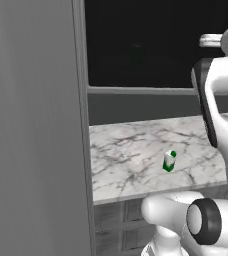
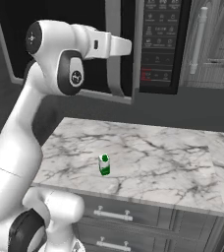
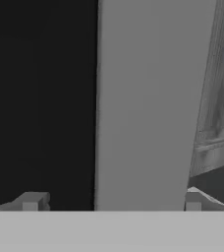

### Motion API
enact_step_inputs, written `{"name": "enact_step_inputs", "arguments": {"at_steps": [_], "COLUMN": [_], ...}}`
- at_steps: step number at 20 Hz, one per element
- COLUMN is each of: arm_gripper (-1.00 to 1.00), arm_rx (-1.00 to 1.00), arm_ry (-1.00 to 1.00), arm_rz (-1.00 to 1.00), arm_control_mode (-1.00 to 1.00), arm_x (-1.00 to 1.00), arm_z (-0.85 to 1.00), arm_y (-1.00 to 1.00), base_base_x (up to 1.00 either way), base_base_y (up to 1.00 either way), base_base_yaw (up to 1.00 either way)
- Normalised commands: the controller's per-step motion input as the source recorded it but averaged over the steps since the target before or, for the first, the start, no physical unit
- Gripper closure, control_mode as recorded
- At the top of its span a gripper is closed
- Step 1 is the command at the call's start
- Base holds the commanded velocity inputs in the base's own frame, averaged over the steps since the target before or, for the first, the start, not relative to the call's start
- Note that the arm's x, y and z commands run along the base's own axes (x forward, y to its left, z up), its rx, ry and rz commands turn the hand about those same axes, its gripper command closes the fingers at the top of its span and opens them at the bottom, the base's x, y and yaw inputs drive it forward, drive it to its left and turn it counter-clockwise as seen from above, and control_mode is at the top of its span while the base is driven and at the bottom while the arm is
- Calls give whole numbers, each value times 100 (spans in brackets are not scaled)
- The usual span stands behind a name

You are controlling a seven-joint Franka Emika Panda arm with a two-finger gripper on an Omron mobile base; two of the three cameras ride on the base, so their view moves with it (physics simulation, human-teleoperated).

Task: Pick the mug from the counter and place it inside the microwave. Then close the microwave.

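Note:
The microwave [image 2: 158, 44] hangs above the counter [image 2: 148, 147], its dark button panel on the right. Its black glass door [image 2: 60, 29] stands partly open. My gripper [image 3: 112, 202] is open, with its fingertips [image 3: 33, 201] spread wide and nothing between them. It faces the door's grey vertical handle [image 3: 146, 103], with black glass [image 3: 40, 98] to the left. In the right base view the hand [image 2: 121, 47] reaches to that handle [image 2: 113, 69]. The green mug is hidden.
A tiny green-and-white carton [image 2: 104, 165] [image 1: 169, 161] stands alone on the marble. A tall grey cabinet wall [image 1: 31, 125] closes off the left. Grey cabinet doors with a long handle [image 2: 200, 39] sit right of the microwave. Drawer fronts [image 2: 114, 214] run under the counter.

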Motion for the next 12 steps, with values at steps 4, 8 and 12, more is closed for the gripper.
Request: {"name": "enact_step_inputs", "arguments": {"at_steps": [4, 8, 12], "arm_gripper": [-100, -100, -100], "arm_rx": [5, 4, 1], "arm_ry": [-3, -5, -5], "arm_rz": [10, 8, 5], "arm_control_mode": [-100, -100, -100], "arm_x": [53, 47, 26], "arm_z": [0, -4, 0], "arm_y": [-19, -2, 0], "base_base_x": [0, 0, 0], "base_base_y": [0, 0, 0], "base_base_yaw": [0, 0, 0]}}
